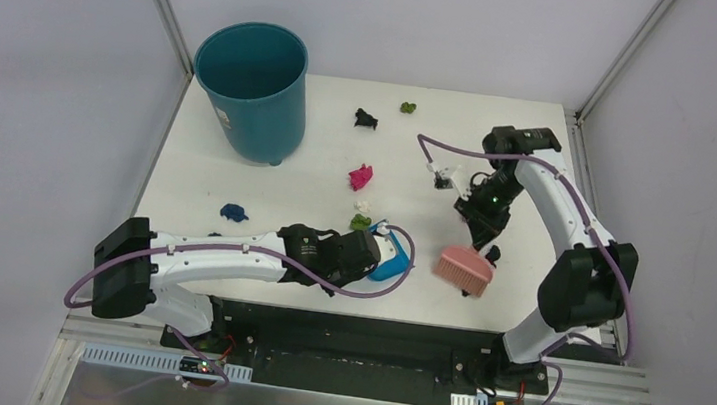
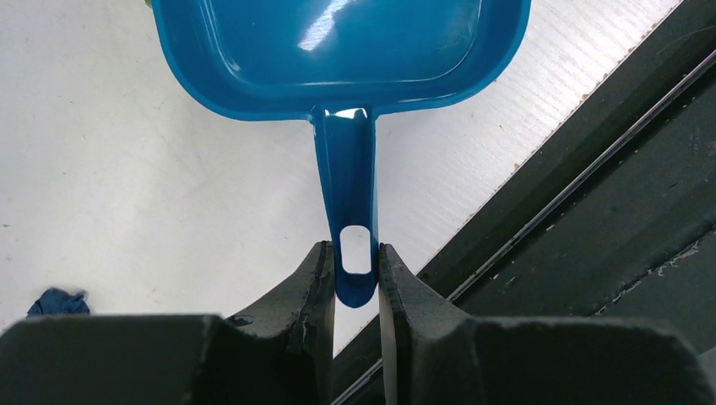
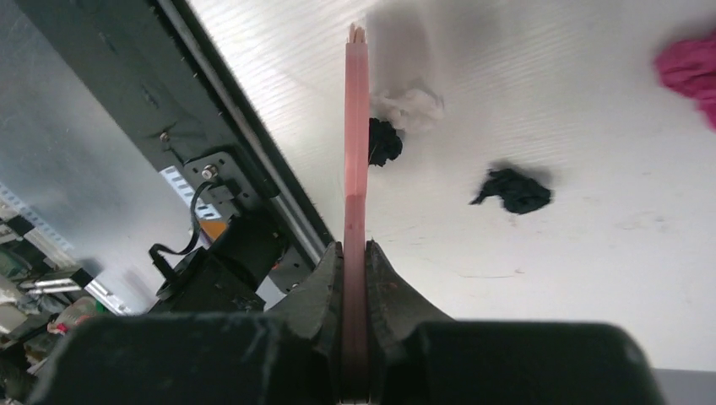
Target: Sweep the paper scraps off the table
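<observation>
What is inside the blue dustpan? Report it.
Nothing in the part that shows: in the left wrist view the blue dustpan has a bare, glossy bowl. Its front lip is cut off there, and from above the left pincer and cable cover part of it.

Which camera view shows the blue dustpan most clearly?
The left wrist view: the blue dustpan fills the top, its handle in the left gripper. Top external shows only a part beyond that gripper; right wrist shows none.
</observation>
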Controlling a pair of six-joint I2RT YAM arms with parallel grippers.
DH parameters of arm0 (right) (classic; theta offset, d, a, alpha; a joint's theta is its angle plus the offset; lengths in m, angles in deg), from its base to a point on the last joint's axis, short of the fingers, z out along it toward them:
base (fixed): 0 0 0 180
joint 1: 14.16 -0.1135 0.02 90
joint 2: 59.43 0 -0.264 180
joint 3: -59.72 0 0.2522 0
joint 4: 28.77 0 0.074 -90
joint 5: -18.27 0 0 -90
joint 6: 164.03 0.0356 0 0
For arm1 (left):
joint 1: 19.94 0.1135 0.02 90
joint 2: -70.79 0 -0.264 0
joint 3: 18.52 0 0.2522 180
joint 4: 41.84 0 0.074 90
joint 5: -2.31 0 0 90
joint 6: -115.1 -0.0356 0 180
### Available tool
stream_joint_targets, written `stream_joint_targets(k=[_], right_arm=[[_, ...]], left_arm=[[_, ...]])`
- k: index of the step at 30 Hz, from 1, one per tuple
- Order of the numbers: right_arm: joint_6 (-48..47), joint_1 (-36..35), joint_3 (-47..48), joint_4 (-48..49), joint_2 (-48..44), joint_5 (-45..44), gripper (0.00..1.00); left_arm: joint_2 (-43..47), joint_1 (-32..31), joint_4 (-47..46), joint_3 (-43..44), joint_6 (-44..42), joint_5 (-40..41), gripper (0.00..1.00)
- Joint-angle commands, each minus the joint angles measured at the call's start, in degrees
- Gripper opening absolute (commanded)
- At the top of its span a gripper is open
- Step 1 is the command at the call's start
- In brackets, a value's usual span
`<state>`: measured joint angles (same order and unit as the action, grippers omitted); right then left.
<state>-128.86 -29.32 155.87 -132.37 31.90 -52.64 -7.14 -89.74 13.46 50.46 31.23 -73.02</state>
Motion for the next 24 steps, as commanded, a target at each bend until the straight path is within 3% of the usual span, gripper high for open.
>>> stream_joint_targets(k=[1, 8, 15, 20, 24], right_arm=[[3.9, -0.2, 11.7, 1.5, 5.4, -2.6, 0.00], [8.6, 0.1, 22.4, 2.5, 9.6, -6.4, 0.00], [13.1, 4.0, 26.4, -0.8, 3.3, -7.6, 0.00], [17.2, 10.3, 14.9, 10.2, -2.9, -24.4, 0.00], [19.4, 14.0, 6.1, 18.1, -6.2, -30.5, 0.00]], left_arm=[[-0.7, -0.3, -1.6, 0.0, -0.3, -0.2, 0.00], [-1.4, -0.3, -2.6, -0.2, -0.1, -4.4, 0.00], [-2.2, -0.3, -2.8, 0.7, -1.3, -9.1, 0.00], [-5.4, -1.7, -0.3, 4.9, -1.8, -11.8, 0.00], [-10.2, -3.0, 6.4, 11.8, -1.2, -10.8, 0.00]])
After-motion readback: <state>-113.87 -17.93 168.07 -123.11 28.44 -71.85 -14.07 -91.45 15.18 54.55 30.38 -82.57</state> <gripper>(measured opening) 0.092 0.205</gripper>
